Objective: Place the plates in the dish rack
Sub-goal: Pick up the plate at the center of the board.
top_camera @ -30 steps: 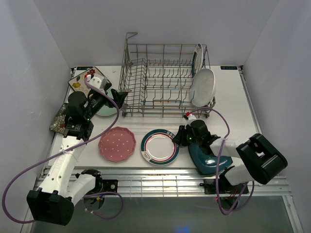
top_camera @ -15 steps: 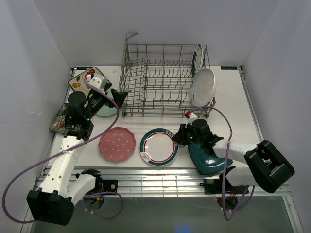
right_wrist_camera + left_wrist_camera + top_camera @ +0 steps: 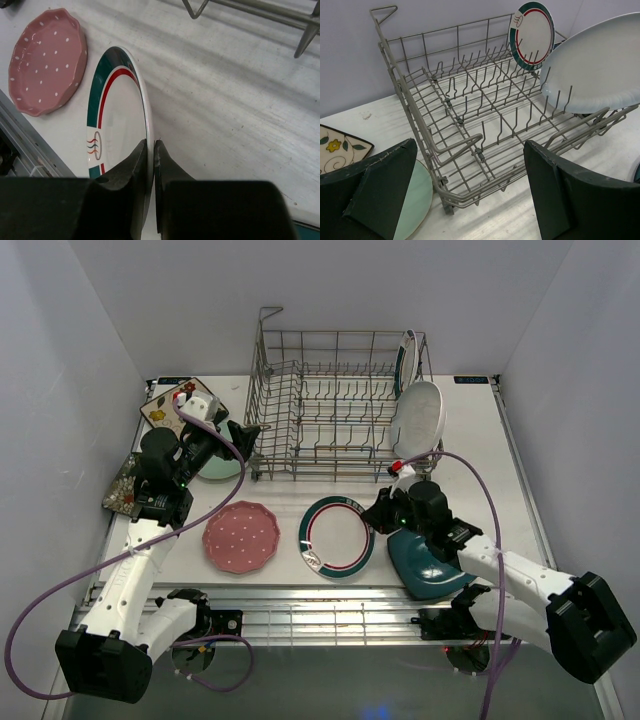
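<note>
On the white worktop (image 3: 480, 440) four plates (image 3: 241, 537) lie at left by the left gripper (image 3: 472, 192), its jaws spread, the dish rack (image 3: 320, 420) holds only two, and the right gripper (image 3: 150, 150) has its jaws pinched on the rimmed plate (image 3: 117, 110), near the dark teal plate (image 3: 430, 565).

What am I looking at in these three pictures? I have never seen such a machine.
Two robot arms are bolted at a table's near edge. One camera looks down from above; the other two sit on the wrists. The right gripper pinches the rim of a red-and-teal-rimmed plate. The left gripper is open, empty, facing the wire dish rack, which holds a white oval plate and another rimmed plate. On the table lie a pink plate, a dark teal plate, a mint plate and two floral plates.
</note>
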